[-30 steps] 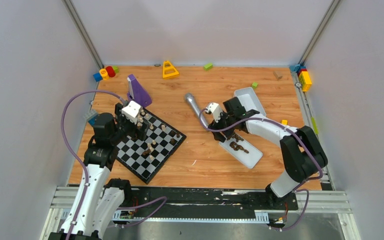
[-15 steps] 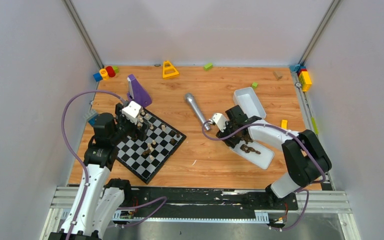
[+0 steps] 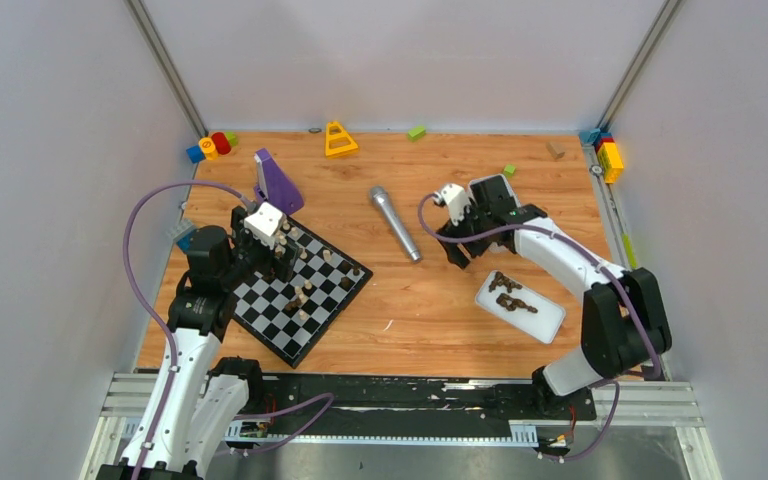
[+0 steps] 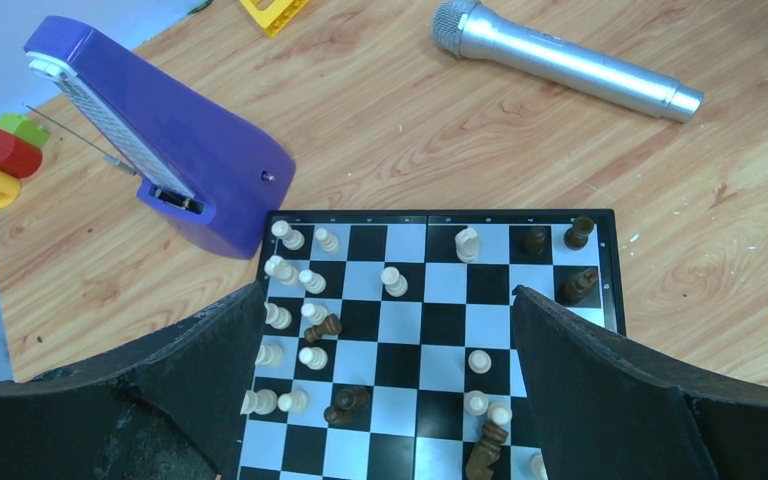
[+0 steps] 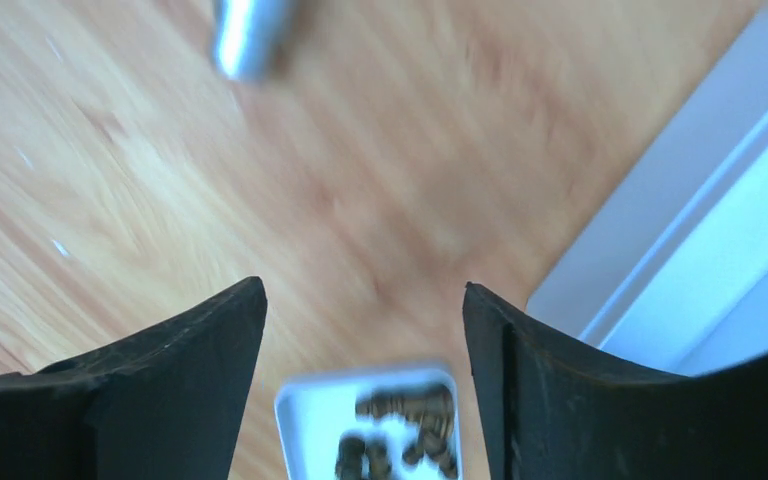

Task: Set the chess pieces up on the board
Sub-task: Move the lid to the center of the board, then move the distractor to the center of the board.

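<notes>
Right gripper jaws apart, empty, over bare wood; dark chess pieces sit in tray just lower right of it, while board lies left of centre under the wide-open, empty left gripper.

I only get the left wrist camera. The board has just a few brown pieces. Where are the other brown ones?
Observer: In the top view, a heap of brown pieces lies in a white tray on the right side of the table.
Kid: Is the other hand grabbing one?
Observer: No. The right hand is open, with nothing between its fingers, over the table.
Kid: Is it near that tray?
Observer: It's farther back, beside a second white tray.
</notes>
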`<move>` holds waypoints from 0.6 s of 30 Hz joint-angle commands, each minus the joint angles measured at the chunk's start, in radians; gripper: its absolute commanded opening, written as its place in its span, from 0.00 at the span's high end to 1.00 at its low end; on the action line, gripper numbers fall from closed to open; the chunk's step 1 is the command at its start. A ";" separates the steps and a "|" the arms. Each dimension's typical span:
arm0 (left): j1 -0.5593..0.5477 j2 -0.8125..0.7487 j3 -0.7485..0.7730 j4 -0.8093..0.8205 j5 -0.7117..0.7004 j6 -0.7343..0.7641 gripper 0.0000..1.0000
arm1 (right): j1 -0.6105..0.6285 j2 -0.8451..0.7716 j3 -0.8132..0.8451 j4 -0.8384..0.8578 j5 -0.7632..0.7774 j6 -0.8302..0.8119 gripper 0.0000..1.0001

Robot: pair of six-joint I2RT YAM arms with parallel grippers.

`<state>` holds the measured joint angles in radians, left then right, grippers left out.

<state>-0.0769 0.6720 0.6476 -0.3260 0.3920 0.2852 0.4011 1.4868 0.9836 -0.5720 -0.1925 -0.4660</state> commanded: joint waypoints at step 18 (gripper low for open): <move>0.007 -0.002 -0.003 0.016 -0.031 0.025 0.00 | 0.138 0.641 0.648 0.070 -0.080 0.178 0.44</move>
<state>-0.0769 0.6777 0.6472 -0.3260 0.3805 0.2939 0.5289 2.0880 1.5166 -0.5274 -0.3191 -0.3096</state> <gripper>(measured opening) 0.998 0.660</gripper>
